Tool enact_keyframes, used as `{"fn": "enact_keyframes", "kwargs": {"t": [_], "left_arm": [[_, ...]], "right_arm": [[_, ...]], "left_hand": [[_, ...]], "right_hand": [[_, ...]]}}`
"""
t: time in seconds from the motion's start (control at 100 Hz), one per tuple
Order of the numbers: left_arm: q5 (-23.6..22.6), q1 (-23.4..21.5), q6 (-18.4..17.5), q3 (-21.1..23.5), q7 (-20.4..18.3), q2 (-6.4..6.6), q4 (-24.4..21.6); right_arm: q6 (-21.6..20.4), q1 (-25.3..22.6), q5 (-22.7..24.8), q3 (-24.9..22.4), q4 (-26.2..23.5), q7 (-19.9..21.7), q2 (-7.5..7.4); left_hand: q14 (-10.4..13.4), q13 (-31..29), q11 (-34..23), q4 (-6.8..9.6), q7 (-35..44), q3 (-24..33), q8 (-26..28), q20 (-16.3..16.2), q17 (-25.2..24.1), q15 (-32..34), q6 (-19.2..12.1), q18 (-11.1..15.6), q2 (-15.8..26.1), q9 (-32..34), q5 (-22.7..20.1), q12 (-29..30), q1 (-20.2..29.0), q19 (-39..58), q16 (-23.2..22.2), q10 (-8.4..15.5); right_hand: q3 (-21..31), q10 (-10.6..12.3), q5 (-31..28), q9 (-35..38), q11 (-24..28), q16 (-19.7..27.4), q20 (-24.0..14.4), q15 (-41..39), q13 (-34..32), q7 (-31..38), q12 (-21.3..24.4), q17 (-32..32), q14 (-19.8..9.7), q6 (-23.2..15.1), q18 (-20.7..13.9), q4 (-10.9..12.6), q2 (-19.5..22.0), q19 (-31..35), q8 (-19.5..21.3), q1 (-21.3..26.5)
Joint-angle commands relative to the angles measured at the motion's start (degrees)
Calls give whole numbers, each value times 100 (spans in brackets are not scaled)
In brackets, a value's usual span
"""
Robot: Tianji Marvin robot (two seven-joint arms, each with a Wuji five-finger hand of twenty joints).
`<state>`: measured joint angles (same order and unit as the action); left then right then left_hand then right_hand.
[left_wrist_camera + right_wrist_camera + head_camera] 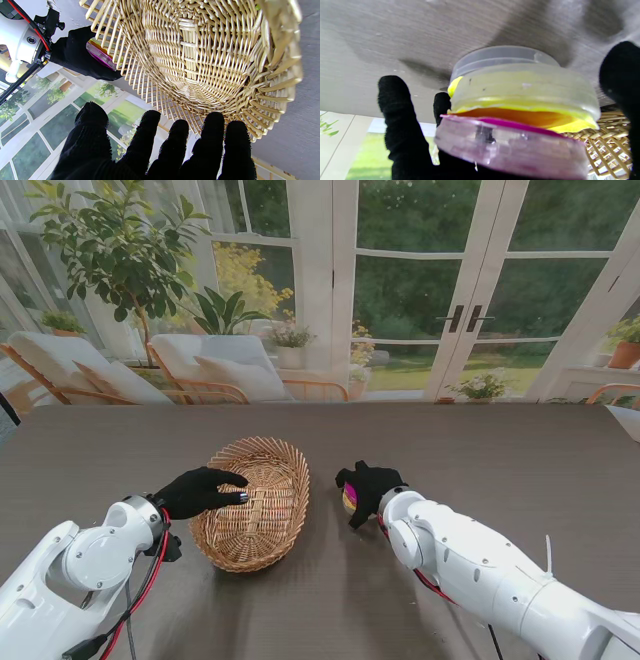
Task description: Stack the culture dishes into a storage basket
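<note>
The oval wicker basket sits mid-table with nothing visible inside it. My left hand lies over the basket's left rim, its fingers spread and holding nothing. Just right of the basket, my right hand is shut on a stack of culture dishes. The right wrist view shows that stack close up: a clear dish against the table, a yellow and orange one in the middle, and a purple dish tilted at the palm side. Through the wicker in the left wrist view I see the dishes in the black glove.
The dark wood-grain table stretches wide to the right and far side. Beyond its far edge are glass doors, lounge chairs and potted plants. A pale object sits at the table's far right corner.
</note>
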<state>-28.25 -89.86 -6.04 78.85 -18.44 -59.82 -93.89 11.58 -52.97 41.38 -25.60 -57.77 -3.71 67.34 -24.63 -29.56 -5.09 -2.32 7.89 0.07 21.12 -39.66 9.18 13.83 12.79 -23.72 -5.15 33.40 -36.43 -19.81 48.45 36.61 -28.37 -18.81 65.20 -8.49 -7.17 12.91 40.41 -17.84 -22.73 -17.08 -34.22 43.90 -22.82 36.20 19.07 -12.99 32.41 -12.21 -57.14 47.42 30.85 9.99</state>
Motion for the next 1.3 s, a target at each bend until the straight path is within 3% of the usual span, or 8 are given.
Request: {"fn": "enact_keyframes", "kwargs": {"t": [0.0,0.14,0.59,0.73,0.95,1.04,1.29], "left_arm": [[5,-2,11,-8,-125,2,9],[2,6,10,-17,-129,4,19],[7,32,16,-46,-139,5,50],[5,30,9,-42,-131,4,52],[4,18,-5,-25,-121,3,54],[10,20,-13,-25,-127,4,59],[18,11,-10,-11,-132,4,55]], "right_arm": [[-35,-20,-30,30,66,47,58],[-73,-25,-78,42,186,-72,101],[-123,-47,-96,75,321,-223,141],[-141,-28,-159,114,386,-182,157],[-106,-42,-215,107,347,-39,131],[-92,-26,-251,126,330,70,117],[-191,33,-260,236,358,195,95]], "left_hand": [[-110,69,40,173,23,-90,19,-63,-60,-77,7,-66,211,8,-34,73,167,173,21,-39],[-111,68,38,174,30,-88,22,-63,-55,-76,-3,-64,213,14,-51,72,171,176,20,-40],[-115,66,37,174,33,-90,22,-62,-62,-72,3,-69,213,17,-58,71,171,178,18,-47],[-113,67,37,174,29,-90,21,-63,-59,-74,4,-69,213,16,-48,72,170,182,19,-49],[-108,68,39,174,28,-89,21,-62,-60,-75,6,-60,214,12,-45,72,171,184,20,-43],[-106,64,39,173,32,-92,22,-62,-53,-72,1,-54,216,11,-54,72,164,188,19,-34],[-109,61,37,174,29,-92,21,-62,-55,-72,-4,-64,216,15,-44,71,165,190,19,-43]], "right_hand": [[440,121,142,-12,215,-131,-211,-174,-258,208,-160,-821,-76,-125,106,38,-249,360,90,161],[503,170,40,63,413,-273,-300,-471,-406,510,-309,-576,-140,-197,25,84,-204,607,172,341],[624,114,-219,388,853,-549,-456,-1211,-825,1218,-588,-73,-327,-332,-179,317,789,1091,342,913],[627,144,-184,421,904,-615,-497,-1373,-929,1271,-626,145,-376,-388,-214,303,650,1243,345,962],[706,148,-33,270,917,-636,-491,-1431,-1002,1268,-656,472,-424,-428,-166,268,-4,1353,327,1200],[789,153,-10,228,891,-603,-436,-1359,-970,1257,-646,457,-385,-424,-125,290,-72,1278,319,1234],[910,51,-845,695,286,-392,-198,-822,-1041,841,-238,220,-200,-290,123,307,-208,987,-150,1191]]}}
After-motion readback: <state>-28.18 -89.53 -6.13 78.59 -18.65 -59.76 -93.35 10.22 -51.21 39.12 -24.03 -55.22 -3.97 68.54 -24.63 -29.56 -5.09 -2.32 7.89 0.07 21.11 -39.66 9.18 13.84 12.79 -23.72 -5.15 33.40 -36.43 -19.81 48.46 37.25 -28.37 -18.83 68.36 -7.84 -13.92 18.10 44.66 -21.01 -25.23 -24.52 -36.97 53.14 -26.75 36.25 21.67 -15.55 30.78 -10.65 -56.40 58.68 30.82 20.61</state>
